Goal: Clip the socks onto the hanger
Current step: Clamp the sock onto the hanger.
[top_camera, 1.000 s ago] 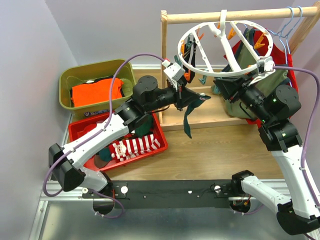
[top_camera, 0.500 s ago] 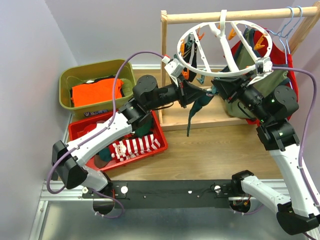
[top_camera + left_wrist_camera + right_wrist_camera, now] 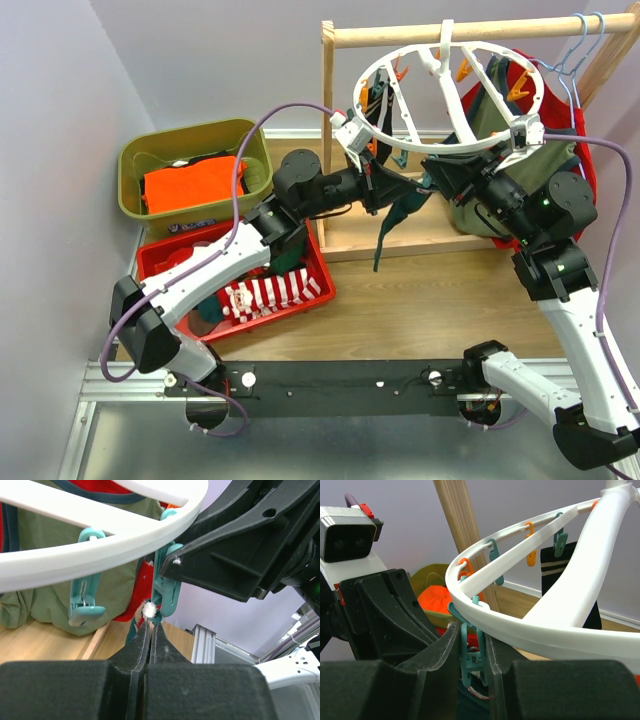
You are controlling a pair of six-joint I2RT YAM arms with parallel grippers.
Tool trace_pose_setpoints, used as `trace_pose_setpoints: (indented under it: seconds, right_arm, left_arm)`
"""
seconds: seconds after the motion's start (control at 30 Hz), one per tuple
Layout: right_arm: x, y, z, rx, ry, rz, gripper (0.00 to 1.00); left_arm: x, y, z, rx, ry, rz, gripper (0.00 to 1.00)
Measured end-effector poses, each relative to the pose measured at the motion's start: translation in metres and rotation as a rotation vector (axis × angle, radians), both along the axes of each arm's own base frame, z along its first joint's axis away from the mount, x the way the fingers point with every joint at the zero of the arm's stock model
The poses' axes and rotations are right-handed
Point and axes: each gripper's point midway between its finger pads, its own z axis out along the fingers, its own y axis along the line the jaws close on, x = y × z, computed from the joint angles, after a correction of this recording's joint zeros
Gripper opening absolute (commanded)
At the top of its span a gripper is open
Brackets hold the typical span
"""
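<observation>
The white ring hanger [image 3: 372, 70] hangs from the wooden rail. My left gripper [image 3: 393, 190] is shut on the top of a dark teal sock [image 3: 385, 228] that dangles below it. In the left wrist view its fingertips [image 3: 151, 622] hold the sock's edge right at the lower end of a teal clip [image 3: 167, 596] under the ring [image 3: 100, 550]. My right gripper [image 3: 433, 176] faces it from the right. Its two fingers [image 3: 471, 632] press either side of that teal clip [image 3: 470, 655], just below the ring [image 3: 520, 625]. A black striped sock [image 3: 567, 575] hangs clipped at the far side.
A second teal clip [image 3: 85, 597] hangs free nearby. A green bin [image 3: 140, 155] holds an orange garment. The red tray [image 3: 160, 255] holds striped and dark socks. The wooden rack [image 3: 400, 36] carries olive and red shirts [image 3: 520, 150] on light-blue hangers [image 3: 580, 50].
My left gripper has carried the teal sock right and slightly up, to the clip that my right gripper holds. The right arm has barely moved.
</observation>
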Motion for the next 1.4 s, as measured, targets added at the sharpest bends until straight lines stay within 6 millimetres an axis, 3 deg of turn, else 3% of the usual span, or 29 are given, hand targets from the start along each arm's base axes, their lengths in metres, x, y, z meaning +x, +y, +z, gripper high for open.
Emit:
trace_pose_setpoints:
  seconds: [0.2,1.07,1.4]
  right_arm:
    - [0.000,0.001,-0.001,0.000,-0.001,0.004,0.15]
    - [-0.006,0.005,0.006,0.006,-0.048,0.041,0.15]
    - [-0.007,0.007,0.005,0.005,-0.047,0.055,0.15]
  left_arm:
    - [-0.001,0.000,0.011,-0.027,-0.014,-0.001,0.00]
    - [-0.004,-0.003,0.025,-0.111,-0.001,-0.047,0.00]
    - [0.004,-0.002,-0.001,-0.106,0.033,-0.031,0.00]
